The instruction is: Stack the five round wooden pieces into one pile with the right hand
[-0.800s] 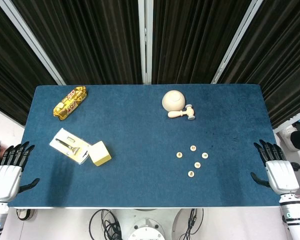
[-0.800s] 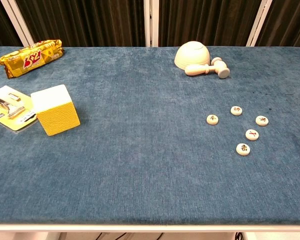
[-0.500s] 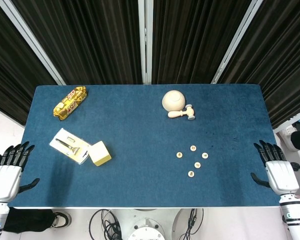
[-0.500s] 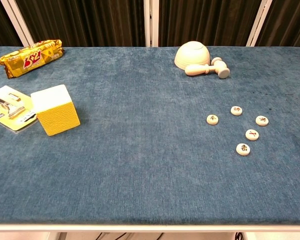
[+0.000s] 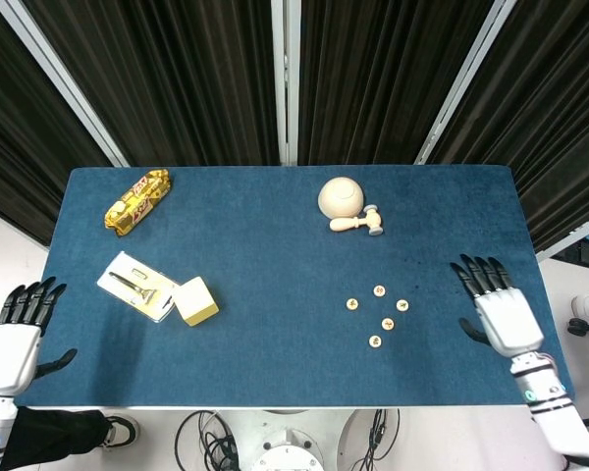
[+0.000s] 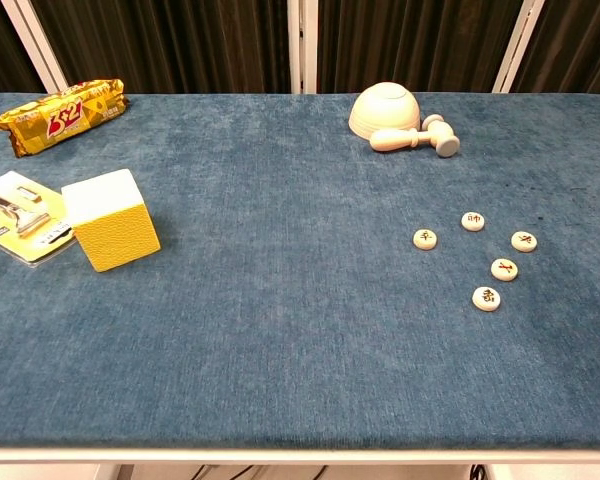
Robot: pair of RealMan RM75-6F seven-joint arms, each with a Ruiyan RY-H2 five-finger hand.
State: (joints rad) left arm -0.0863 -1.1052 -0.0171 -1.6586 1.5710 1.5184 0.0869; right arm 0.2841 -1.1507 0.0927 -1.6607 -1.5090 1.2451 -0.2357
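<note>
The right hand [image 5: 501,312] is now over the table [image 5: 275,245], in from the edge where it sat a moment ago. It is nearer the 5 discs [image 5: 378,316] but does not touch them. Its fingers are spread apart and it holds nothing. I think this is the start of the reach for the first disc, so no stacking is done yet.

The left hand [image 5: 15,339] stays off the table's left edge, far from the discs, fingers spread and holding nothing.

The 5 discs have not moved. They lie flat and apart from each other, none on top of another, well in front of the bowl [image 5: 341,197] and mallet [image 5: 357,224].

The head view shows both hands. The chest view shows no hand at all. But the chest view shows the discs [image 6: 485,265] bigger, with a dark mark on each one. It also shows the yellow block [image 6: 110,219] far to the left of the discs.
</note>
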